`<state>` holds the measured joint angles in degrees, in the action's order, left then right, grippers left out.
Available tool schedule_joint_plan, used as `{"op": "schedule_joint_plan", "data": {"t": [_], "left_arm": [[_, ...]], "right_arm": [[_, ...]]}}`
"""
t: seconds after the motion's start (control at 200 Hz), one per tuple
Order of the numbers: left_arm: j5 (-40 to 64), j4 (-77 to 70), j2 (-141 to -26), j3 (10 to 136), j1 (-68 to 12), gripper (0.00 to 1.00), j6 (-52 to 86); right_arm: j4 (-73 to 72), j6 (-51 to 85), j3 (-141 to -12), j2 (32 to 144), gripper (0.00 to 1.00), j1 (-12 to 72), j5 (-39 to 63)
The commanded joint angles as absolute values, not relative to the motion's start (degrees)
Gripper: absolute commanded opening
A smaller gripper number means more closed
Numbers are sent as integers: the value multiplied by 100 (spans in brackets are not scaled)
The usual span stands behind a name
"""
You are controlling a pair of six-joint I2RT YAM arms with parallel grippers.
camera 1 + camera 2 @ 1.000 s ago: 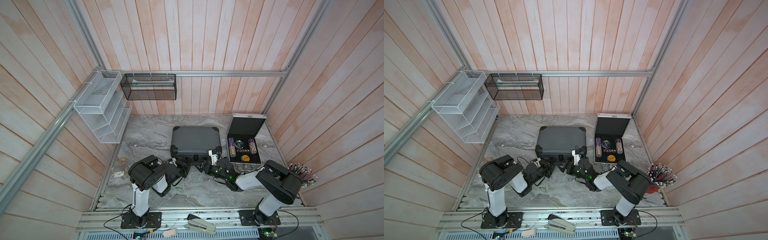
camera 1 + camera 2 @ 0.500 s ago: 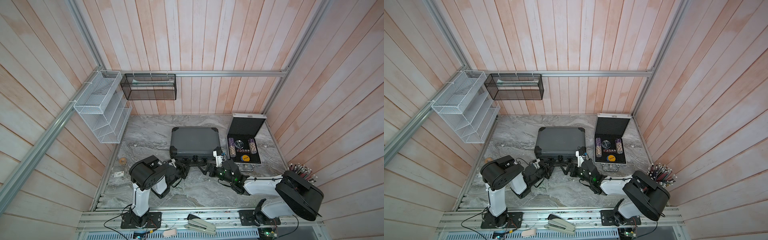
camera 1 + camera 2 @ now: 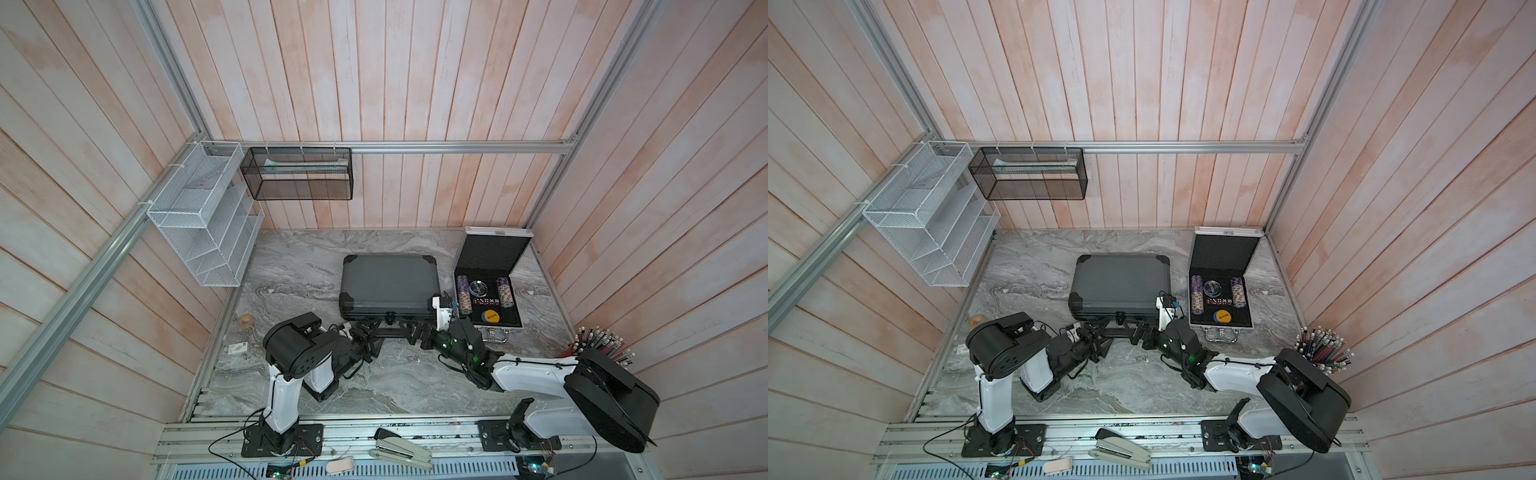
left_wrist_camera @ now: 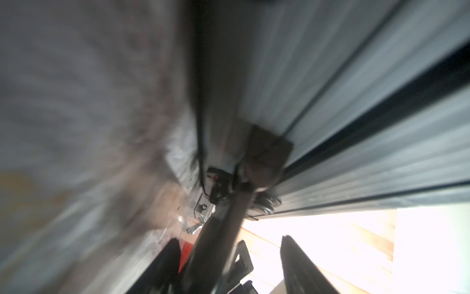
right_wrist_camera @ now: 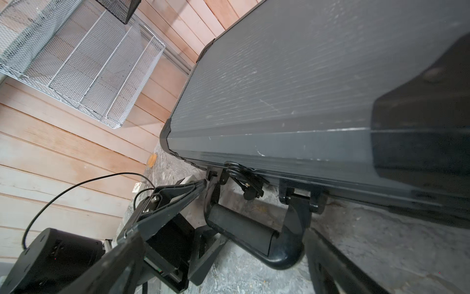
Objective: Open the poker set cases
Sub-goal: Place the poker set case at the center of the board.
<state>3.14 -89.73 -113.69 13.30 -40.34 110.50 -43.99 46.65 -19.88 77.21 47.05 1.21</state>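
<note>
While the dark grey case (image 3: pixel 388 286) lies shut mid-frame, left claw (image 3: pixel 371 337) and right claw (image 3: pixel 415 334) gape open by its handle (image 3: pixel 392 333).

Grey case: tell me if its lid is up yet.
No, the grey case lies shut, lid flat against its base in a top view.

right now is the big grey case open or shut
shut: in both top views the grey case has its lid flat on its base, no lining showing. the silver case beside it stands open, chips visible
</note>
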Motion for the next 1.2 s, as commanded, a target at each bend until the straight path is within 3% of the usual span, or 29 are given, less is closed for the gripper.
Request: {"op": "schedule_joint_plan", "data": {"t": [0.0, 0.585, 0.915, 1.195], "left_arm": [[236, -8904, -11189, 1183, -4073, 71, 10950], [112, -5912, -8955, 931, -4071, 96, 10302], [188, -3890, -7500, 1354, -3437, 100, 8896], [-825, -1303, -6017, 2129, -3241, 100, 7140]], "right_arm": [[-4229, 4487, -2105, 7655, 98, 4655, -20], [-4246, 4186, -2563, 8187, 98, 4641, 276], [-4218, 3593, -2948, 8715, 98, 4640, 647], [-4263, 3437, -3124, 8976, 98, 4645, 912]]}}
